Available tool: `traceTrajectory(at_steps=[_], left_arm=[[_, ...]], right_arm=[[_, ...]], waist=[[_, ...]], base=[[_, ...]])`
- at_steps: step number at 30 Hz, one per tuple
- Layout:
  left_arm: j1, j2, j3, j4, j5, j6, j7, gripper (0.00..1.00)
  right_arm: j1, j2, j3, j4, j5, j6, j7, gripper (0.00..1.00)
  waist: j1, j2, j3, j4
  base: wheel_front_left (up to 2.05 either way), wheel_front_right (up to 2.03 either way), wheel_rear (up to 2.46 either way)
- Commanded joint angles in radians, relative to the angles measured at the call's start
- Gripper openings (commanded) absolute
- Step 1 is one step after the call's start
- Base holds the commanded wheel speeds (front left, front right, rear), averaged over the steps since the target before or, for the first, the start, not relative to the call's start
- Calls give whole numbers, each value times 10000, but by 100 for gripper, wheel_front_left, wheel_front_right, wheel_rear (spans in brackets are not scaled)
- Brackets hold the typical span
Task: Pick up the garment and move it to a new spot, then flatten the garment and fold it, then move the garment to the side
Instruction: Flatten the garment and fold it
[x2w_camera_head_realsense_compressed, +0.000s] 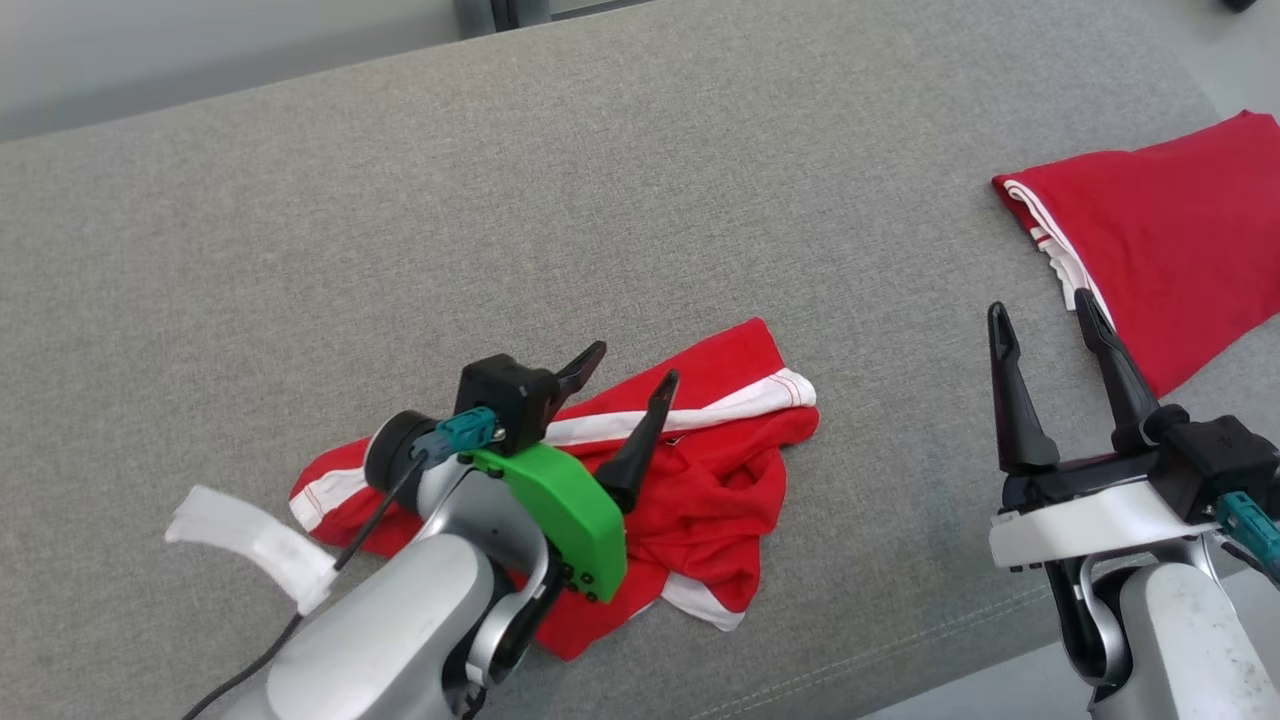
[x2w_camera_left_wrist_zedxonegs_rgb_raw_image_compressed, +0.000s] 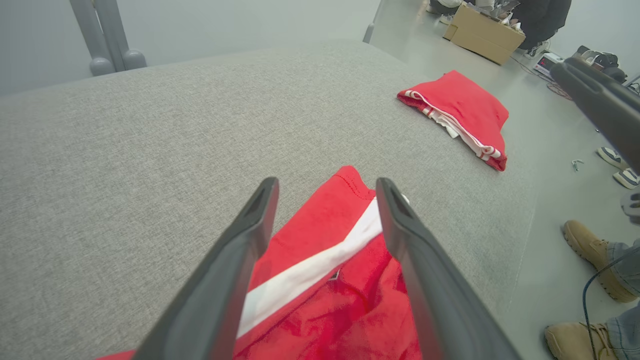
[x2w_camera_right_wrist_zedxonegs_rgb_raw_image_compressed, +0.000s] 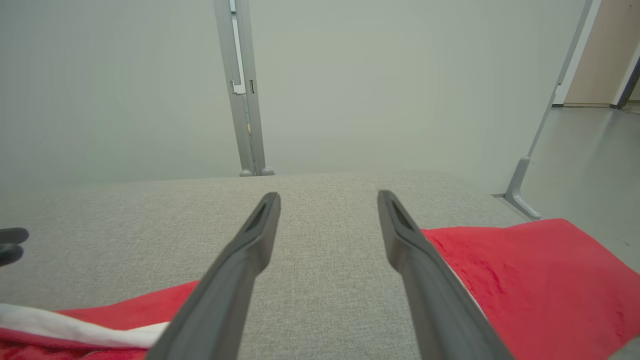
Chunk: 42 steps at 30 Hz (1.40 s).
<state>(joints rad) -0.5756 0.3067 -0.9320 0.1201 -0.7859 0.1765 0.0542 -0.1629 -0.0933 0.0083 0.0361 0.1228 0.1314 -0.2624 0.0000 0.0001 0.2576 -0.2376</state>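
Head looks down — wrists skim low, sharing garment.

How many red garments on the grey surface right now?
2. The crumpled garment lies near the front edge, under the left gripper. The folded garment sits at the right edge, beyond the right gripper. None looks hidden.

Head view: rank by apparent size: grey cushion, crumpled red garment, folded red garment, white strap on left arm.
1. grey cushion
2. crumpled red garment
3. folded red garment, cut off by the frame edge, so only its visible part is ranked
4. white strap
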Motion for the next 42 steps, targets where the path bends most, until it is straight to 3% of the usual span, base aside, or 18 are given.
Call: traceTrajectory(at_steps=[1,8,14,20,26,32,42], left_arm=[[313,259,169,16,83,126,-275,100],[1178,1002,1149,313,-83,691,-1720,100],[2198,1727,2027,691,-340,761,-2815,100],[3521,2188,3147,625,-610,751,-3166,100],[4994,1966,4849,155,-87,695,-3192,100],[6255,1527,6065,-207,602,197,-3196,100],[7150,818,7320,-183,1915,-1411,-3189,100]], right_arm=[[205,8,-120,-39,-6,-13,-30,100],[506,-218,-388,-25,-211,-13,-30,100],[734,-357,-398,184,-289,-13,-30,100],[964,-442,-416,335,-274,-13,-30,100],[1243,-495,-508,467,-282,-13,-30,100],[1463,-497,-612,573,-304,-13,-30,100],[1806,-374,-862,931,-240,-14,-30,100]], waist=[[0,-1,-97,-33],[0,-1,-748,550],[0,-1,-1318,1069],[0,-1,-1638,1473],[0,-1,-1900,1795],[0,-1,-2101,1984],[0,-1,-2357,2432]], base=[[0,0,0],[0,0,0],[0,0,0],[0,0,0],[0,0,0],[0,0,0],[0,0,0]])
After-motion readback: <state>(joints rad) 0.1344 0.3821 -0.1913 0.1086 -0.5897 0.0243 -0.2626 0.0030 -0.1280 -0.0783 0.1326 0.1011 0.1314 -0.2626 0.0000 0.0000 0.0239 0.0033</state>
